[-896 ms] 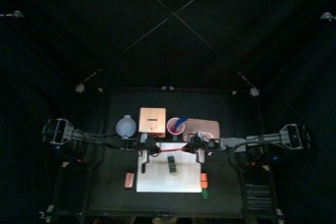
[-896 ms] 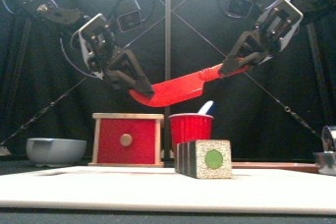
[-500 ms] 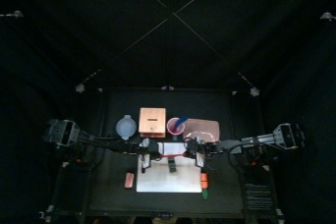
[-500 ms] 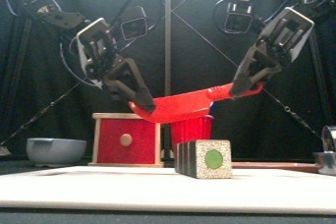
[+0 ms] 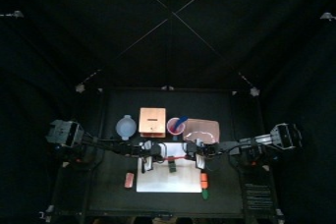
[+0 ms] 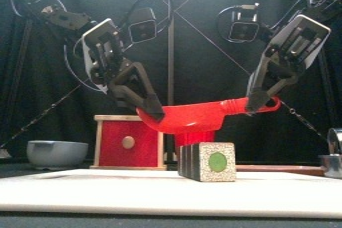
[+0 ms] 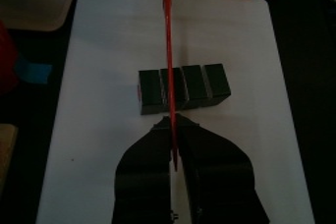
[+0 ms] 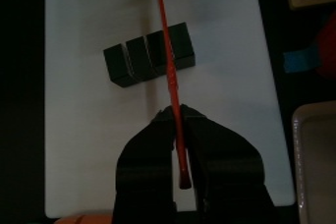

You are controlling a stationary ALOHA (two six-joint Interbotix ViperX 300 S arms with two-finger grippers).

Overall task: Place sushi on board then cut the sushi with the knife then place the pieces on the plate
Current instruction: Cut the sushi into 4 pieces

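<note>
Firmly clenched with the left claw (image 6: 143,106) on one end of the red knife (image 6: 201,117), and with the right claw (image 6: 255,103) on the other end, both raised above the table. Seen from each wrist as a thin red line running straight out from between pinched jaws. Held straight between the two claws. Right beneath the knife, apart from the blade by a clear gap in the front view: the sushi (image 6: 207,160), dark green, resting on the white board (image 6: 120,190), pale end face with a green spot turned to the front. From the wrists, several blocks pressed side by side in one row, crossed overhead by the knife line. Below and behind the left claw, a pale wooden box (image 6: 130,140) with a red drawer front; farther out on that same side, a blue-grey bowl (image 6: 56,152). Behind the gap between the claws, a red cup (image 5: 176,125), just beside the box. Behind the right claw, touching or nearly touching the cup, a pink tray (image 5: 203,127), lying past the board's back edge. Nearer the front than the left claw, beside the board's outer edge, an orange toy (image 5: 130,179); likewise on the right claw's side, a second orange toy (image 5: 206,181) with something green next to it.
</note>
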